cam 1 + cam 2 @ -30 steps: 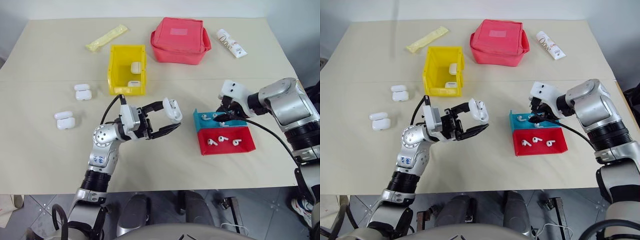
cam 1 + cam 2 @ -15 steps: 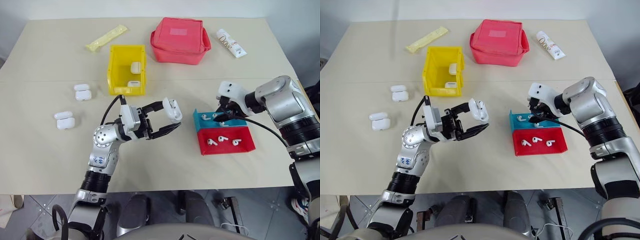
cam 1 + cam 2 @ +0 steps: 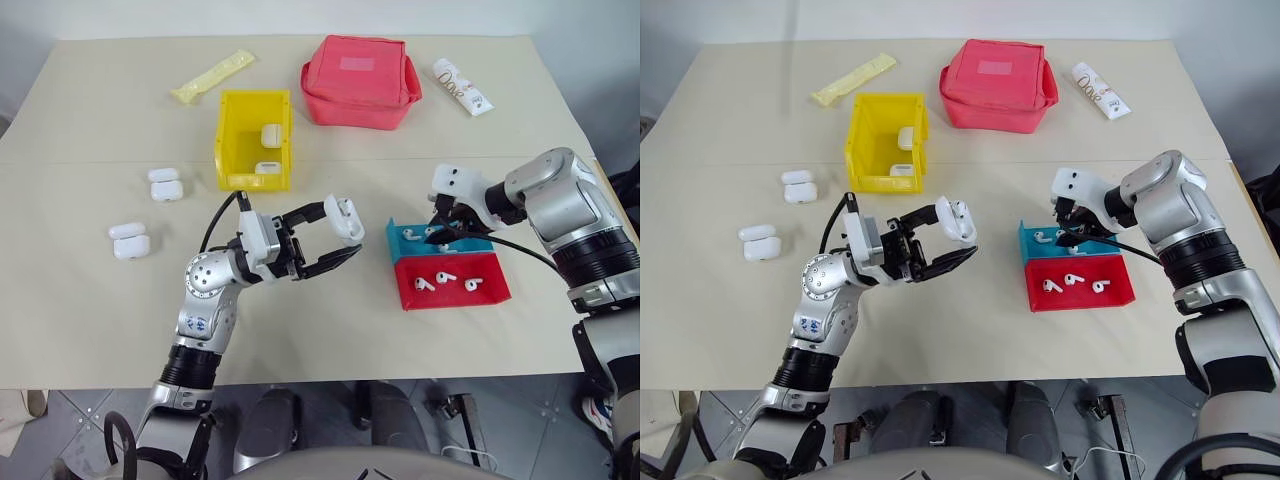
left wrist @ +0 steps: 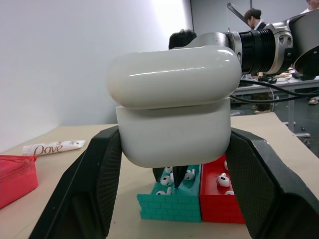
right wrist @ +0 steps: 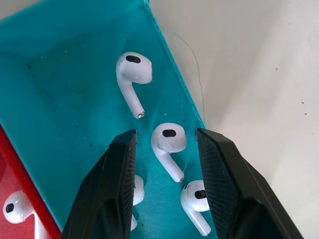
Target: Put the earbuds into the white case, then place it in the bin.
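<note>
One glossy white rounded earbud case (image 3: 344, 219) sits upright, lid uppermost and ajar, clamped in the left end effector (image 3: 335, 243) above the worktop (image 3: 90, 300). Right end effector (image 5: 164, 149), fingers parted, straddles a tiny white earbud (image 5: 167, 144) in the teal tray (image 5: 65, 99), partly hiding another.

White case (image 4: 173, 117): smooth, glossy plastic, held between matt black, finely ribbed fingers (image 4: 97, 186) of the left pincer (image 3: 340, 240). Earbuds (image 5: 167, 144): glossy white plastic, lying in a matt teal tray (image 5: 60, 99). Bin (image 3: 254, 140) beyond the case: bright yellow plastic. Beside the bin, pouch (image 3: 360, 80): pink-red cloth. Tabletop (image 3: 100, 300): matt beige.
</note>
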`<state>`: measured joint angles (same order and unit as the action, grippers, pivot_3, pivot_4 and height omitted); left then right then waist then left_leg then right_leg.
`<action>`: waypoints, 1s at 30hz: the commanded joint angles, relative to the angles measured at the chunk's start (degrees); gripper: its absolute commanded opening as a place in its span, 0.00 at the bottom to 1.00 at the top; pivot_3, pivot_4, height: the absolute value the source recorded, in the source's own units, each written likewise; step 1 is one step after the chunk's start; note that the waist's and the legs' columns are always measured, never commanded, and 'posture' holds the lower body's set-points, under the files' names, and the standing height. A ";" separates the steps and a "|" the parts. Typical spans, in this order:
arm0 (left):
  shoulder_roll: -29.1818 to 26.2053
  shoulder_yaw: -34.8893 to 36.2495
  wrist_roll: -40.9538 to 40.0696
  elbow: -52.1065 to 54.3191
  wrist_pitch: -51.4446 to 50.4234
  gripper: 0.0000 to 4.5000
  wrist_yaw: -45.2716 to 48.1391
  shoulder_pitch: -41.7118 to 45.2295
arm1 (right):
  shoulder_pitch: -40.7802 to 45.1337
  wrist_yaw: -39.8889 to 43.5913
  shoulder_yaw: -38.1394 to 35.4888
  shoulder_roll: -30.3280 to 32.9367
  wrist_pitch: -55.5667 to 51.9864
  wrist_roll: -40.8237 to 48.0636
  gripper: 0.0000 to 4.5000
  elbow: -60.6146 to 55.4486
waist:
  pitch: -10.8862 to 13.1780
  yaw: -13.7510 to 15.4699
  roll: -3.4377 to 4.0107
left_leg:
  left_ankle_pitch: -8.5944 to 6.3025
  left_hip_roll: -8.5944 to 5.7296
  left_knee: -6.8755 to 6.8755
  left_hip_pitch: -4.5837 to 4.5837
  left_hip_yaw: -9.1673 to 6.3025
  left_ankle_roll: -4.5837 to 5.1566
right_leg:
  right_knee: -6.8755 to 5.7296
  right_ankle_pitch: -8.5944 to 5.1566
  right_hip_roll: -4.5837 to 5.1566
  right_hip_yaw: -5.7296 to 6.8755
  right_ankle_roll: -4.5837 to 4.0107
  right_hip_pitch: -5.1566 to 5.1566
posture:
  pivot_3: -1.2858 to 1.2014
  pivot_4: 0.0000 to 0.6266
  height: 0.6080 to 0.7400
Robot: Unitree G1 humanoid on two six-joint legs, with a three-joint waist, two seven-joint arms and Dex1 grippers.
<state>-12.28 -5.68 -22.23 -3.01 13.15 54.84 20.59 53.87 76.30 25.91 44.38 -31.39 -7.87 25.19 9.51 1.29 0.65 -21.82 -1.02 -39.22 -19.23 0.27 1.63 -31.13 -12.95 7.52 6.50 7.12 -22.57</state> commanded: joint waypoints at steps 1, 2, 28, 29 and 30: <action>0.05 -0.35 0.06 2.23 0.19 0.61 -0.51 -0.32 | 0.63 0.43 0.06 0.19 0.86 -1.43 0.43 0.94 | 0.00 0.00 0.00 | 0.00 0.00 0.00 0.00 0.00 0.00 | 0.00 0.00 0.00 0.00 0.00 0.00 | 0.52 0.24 1.00; 0.07 -0.35 0.08 2.26 0.19 0.61 -0.57 -0.33 | 0.58 0.47 0.08 0.18 1.07 -1.56 0.43 1.01 | 0.00 0.01 0.00 | 0.00 0.00 0.00 0.00 0.00 0.00 | 0.00 0.00 0.00 0.00 0.00 0.00 | 0.52 0.24 1.00; -0.06 -0.02 0.16 0.23 0.61 0.61 -0.11 1.22 | 2.23 0.56 -2.67 -0.51 1.41 -0.73 0.11 0.33 | -0.01 -0.07 0.01 | 0.00 0.00 -0.01 0.02 0.01 -0.01 | -0.04 0.00 0.01 -0.01 0.00 0.00 | 0.52 0.24 1.00; -0.09 -0.01 0.13 -0.08 0.67 0.61 0.09 1.42 | 2.09 0.76 -3.44 -0.30 0.81 0.03 0.11 -0.77 | -0.01 -0.07 0.01 | 0.00 -0.01 -0.01 0.02 0.01 -0.01 | -0.04 0.00 0.01 -0.01 0.00 0.00 | 0.52 0.24 1.00; -0.09 -0.01 0.10 -0.48 0.76 0.61 0.34 1.69 | 1.69 0.95 -4.27 0.10 0.38 0.80 0.11 -2.19 | 0.00 -0.06 0.02 | 0.00 -0.01 -0.01 0.01 0.01 -0.01 | -0.04 0.00 0.01 -0.01 0.00 -0.01 | 0.52 0.24 1.00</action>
<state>-12.40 -5.65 -22.13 -3.46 13.12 54.86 21.33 54.98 76.75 24.60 43.28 -30.40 -8.68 26.47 9.50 1.23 0.67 -21.82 -1.03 -39.23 -19.23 0.28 1.63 -31.17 -12.95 7.54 6.49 7.11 -22.58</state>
